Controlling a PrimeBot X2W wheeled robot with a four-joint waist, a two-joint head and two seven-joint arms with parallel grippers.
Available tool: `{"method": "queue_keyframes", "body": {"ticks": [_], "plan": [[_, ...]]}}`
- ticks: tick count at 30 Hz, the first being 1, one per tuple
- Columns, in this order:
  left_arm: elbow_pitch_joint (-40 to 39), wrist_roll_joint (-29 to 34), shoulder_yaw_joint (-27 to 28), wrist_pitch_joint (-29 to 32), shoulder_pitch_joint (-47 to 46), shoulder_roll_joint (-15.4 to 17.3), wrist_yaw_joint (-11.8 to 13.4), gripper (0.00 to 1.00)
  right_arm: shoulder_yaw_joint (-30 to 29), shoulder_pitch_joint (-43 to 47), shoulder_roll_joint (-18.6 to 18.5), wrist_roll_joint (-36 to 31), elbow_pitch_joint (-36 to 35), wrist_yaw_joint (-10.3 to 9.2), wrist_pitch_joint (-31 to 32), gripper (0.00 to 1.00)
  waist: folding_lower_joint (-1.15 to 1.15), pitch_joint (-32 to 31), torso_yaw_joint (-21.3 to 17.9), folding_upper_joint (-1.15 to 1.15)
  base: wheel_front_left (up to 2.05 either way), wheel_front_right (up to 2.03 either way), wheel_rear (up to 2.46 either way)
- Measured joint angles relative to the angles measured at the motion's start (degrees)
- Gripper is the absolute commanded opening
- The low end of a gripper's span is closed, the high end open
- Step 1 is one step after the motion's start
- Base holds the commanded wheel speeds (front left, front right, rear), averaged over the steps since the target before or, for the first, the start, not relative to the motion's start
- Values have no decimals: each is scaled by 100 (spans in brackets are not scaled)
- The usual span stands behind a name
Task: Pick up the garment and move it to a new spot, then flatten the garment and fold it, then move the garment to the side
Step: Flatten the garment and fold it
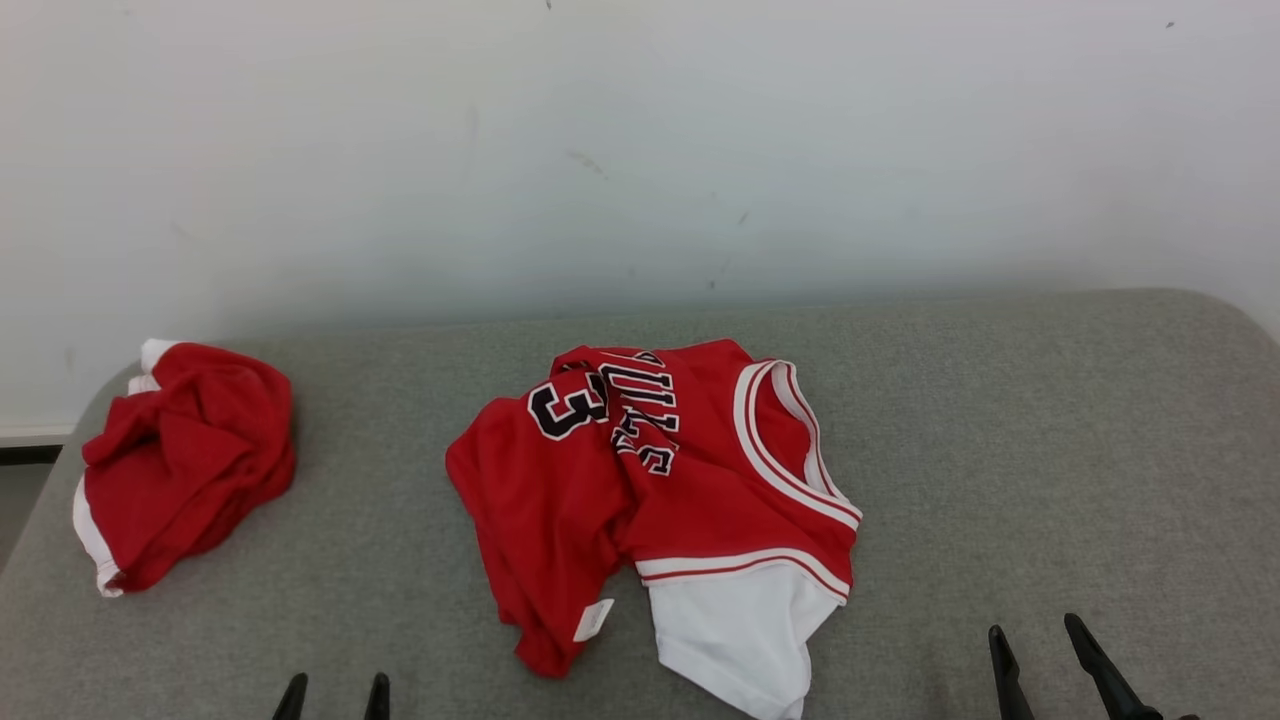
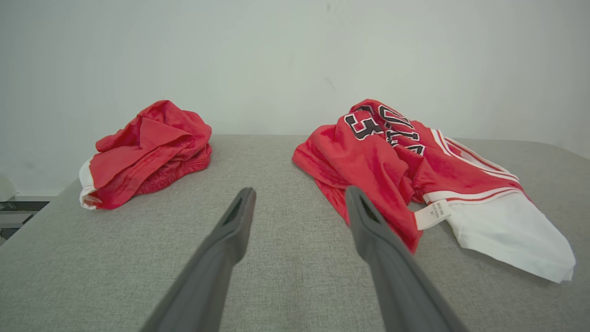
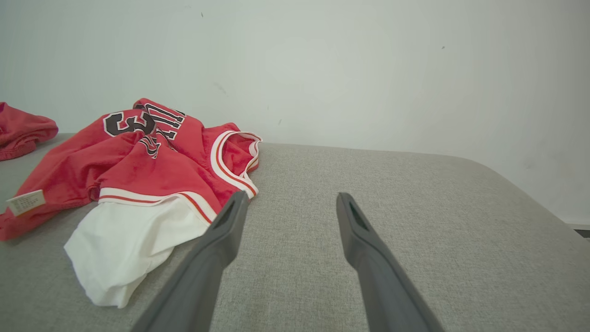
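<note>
Both the left gripper [image 1: 338, 682] and the right gripper [image 1: 1033, 625] are wide open and empty at the near edge, so the pickup isn't started yet. The crumpled red basketball jersey with white trim [image 1: 650, 480] lies mid-way on the grey fabric cushion [image 1: 1000, 450]. I'd pinch two well-apart edges so it hangs open. Nothing's contained: it and the bunched red cloth bundle [image 1: 185, 460] lie loose.

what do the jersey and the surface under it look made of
The jersey is probably a thin synthetic knit, slightly shiny, since it crumples in soft folds. The grey surface seems to be a matte woven upholstery cloth; a coarse weave shows close up.
</note>
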Motion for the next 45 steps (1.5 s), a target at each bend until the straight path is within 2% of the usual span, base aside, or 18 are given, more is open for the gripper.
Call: {"method": "queue_keyframes", "body": {"ticks": [7, 11, 15, 22, 30, 45], "plan": [[-94, 171, -110, 0, -75, -35, -148, 100, 79, -75, 5, 30, -304, 0, 0, 100, 0, 17, -10, 0, 0, 0, 0], [123, 278, -359, -1, -162, -23, -248, 100, 476, -149, 1, 83, -142, 0, 0, 100, 0, 22, -3, 0, 0, 0, 0], [703, 452, -710, 13, -346, 98, -328, 100, 1202, -285, -77, 307, 209, 1, 703, 100, 0, 71, 28, 0, 0, 0, 0], [1449, 544, -1217, 669, -981, 229, -401, 100, 2041, -469, -98, 948, 390, 0, 1971, 100, 0, 256, 157, 0, 0, 0, 0], [1668, 605, -1615, 958, -1571, 292, -425, 100, 2115, -658, -81, 1125, 313, 0, 2448, 100, 0, 554, 313, 0, 0, 0, 0], [1882, 750, -2363, 1069, -2307, 412, -446, 100, 2132, -981, -16, 1102, 249, 0, 2491, 100, 0, 970, 358, 0, 0, 0, 0]]}}
